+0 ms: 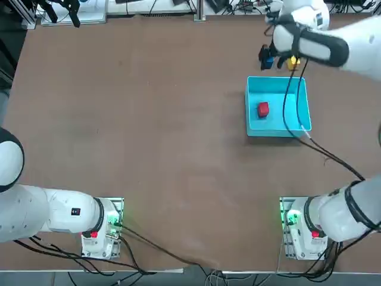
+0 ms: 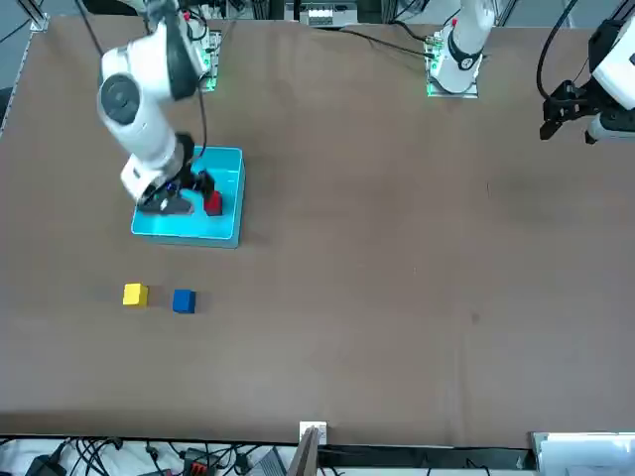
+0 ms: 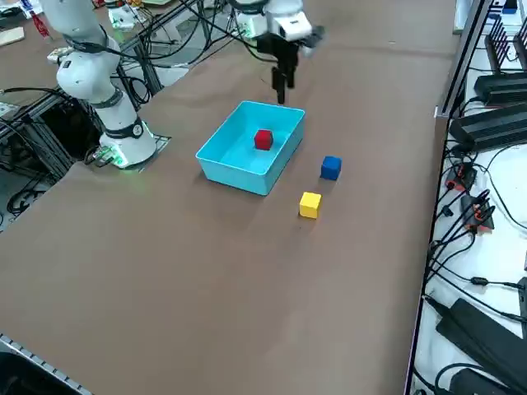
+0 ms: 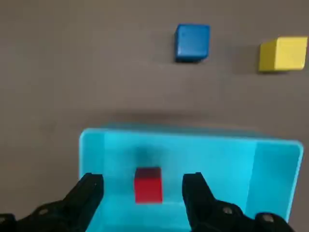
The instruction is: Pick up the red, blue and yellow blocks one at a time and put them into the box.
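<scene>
The red block (image 4: 147, 184) lies on the floor of the cyan box (image 4: 270, 154), seen also in the top view as red block (image 1: 263, 109) inside the box (image 1: 278, 79). My right gripper (image 4: 143, 180) hangs open above the box with the red block below the gap and nothing held. From the side, the gripper (image 3: 280, 86) is over the box's far wall (image 3: 235, 177). The blue block (image 3: 331, 167) and yellow block (image 3: 310, 205) sit on the table just outside the box, side by side. From the front, the blue block (image 2: 184, 301) and yellow block (image 2: 135, 295) lie nearer the camera than the box (image 2: 189, 236).
The right arm's black cable (image 1: 289, 107) hangs across the box in the top view. Arm bases (image 1: 297, 229) with green lights stand at the near table edge. Cables and equipment (image 3: 486, 222) lie beyond the table's right edge.
</scene>
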Motion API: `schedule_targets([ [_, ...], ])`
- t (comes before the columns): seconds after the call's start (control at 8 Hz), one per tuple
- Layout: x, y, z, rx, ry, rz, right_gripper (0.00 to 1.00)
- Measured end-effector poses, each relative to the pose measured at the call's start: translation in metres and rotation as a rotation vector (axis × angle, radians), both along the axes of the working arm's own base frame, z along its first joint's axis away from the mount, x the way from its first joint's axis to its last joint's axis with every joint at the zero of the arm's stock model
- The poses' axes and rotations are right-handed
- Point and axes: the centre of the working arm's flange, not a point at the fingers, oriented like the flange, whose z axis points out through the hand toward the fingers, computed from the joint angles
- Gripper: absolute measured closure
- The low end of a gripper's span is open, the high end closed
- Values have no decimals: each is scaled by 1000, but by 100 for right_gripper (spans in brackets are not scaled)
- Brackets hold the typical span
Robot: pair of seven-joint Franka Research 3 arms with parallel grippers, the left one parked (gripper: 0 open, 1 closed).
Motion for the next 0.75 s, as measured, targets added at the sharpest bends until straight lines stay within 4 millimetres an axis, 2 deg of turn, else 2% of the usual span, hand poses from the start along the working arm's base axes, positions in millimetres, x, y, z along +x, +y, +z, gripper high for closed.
schedule_targets([
  [0.25,65,-33,-45,-17,3,-1,1],
  [0.38,86,-42,-67,-22,12,25,1],
  [0.5,98,-46,-85,-24,19,54,1],
  [0.75,112,-49,-106,-21,-1,114,1],
])
